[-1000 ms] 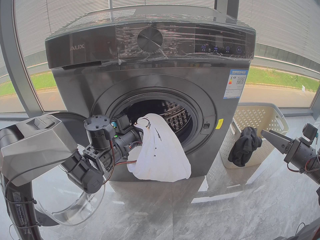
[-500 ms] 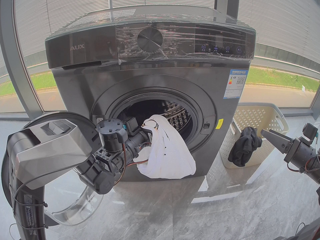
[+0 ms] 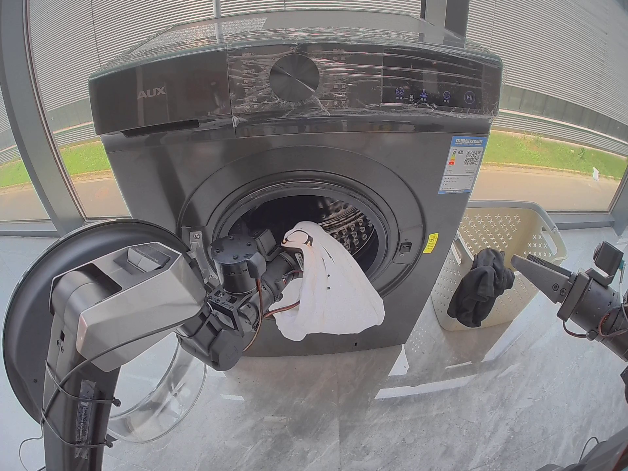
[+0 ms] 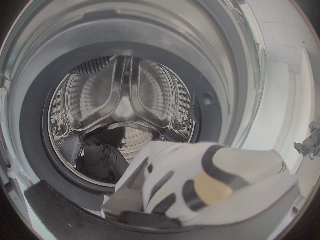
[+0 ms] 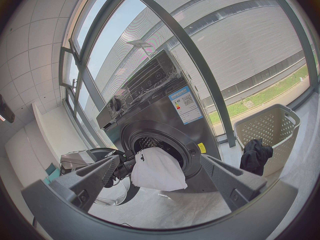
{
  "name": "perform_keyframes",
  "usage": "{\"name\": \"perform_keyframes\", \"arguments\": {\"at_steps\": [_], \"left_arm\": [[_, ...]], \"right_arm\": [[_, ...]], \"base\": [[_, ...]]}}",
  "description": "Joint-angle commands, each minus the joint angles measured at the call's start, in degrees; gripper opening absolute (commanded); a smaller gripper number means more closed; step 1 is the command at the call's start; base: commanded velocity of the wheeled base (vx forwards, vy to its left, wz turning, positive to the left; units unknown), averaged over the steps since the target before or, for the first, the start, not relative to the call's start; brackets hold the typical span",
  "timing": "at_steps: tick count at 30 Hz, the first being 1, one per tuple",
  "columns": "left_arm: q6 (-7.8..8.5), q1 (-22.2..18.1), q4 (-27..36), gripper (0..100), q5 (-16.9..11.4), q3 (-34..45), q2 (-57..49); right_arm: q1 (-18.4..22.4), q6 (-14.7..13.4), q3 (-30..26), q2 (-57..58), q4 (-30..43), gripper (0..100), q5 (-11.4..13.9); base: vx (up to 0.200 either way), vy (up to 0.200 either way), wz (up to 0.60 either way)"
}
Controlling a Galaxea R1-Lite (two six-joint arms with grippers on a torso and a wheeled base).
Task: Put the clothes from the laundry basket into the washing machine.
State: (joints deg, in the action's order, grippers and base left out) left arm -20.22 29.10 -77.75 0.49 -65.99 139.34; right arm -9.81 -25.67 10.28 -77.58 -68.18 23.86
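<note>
White garment (image 3: 333, 296) at the door opening — not yet inside.
Left gripper (image 3: 292, 256) jaws grasp it; washing machine drum (image 4: 123, 107) straight ahead, cloth trailing down outside. Right gripper (image 3: 523, 264) jaws released.

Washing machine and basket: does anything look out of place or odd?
Yes. A white garment hangs out of the washing machine opening, drooping down its front while the left gripper holds its top. A black garment hangs over the laundry basket front rim, half outside.
</note>
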Motion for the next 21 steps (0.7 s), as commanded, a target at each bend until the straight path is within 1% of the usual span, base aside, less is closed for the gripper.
{"name": "perform_keyframes", "arguments": {"at_steps": [1, 9, 17, 18, 21], "left_arm": [[-0.52, -0.18, -0.03, 0, 0.48, -5.56, 3.31], [-0.25, -1.15, -0.12, 0, 0.57, -13.38, 6.12], [-0.25, -2.47, -0.03, 0, 0.65, -14.34, 8.32], [-0.34, -3.17, -0.03, 0, 0.65, -15.05, 8.67], [-0.34, -3.43, -0.03, 0, 0.57, -16.89, 9.55]], "right_arm": [[-0.03, 0.10, -0.08, -0.11, -0.02, 100, 0.49], [0.06, 0.19, -0.26, -0.11, -0.02, 100, 0.49], [0.06, 0.54, -0.26, -0.20, -0.02, 100, 0.49], [0.06, 0.54, -0.35, -0.20, -0.02, 100, 0.58], [0.06, 0.54, -0.26, -0.29, -0.02, 100, 0.66]], "base": [[0.000, 0.000, 0.00], [0.000, 0.000, 0.00], [0.000, 0.000, 0.00], [0.000, 0.000, 0.00], [0.000, 0.000, 0.00]]}}
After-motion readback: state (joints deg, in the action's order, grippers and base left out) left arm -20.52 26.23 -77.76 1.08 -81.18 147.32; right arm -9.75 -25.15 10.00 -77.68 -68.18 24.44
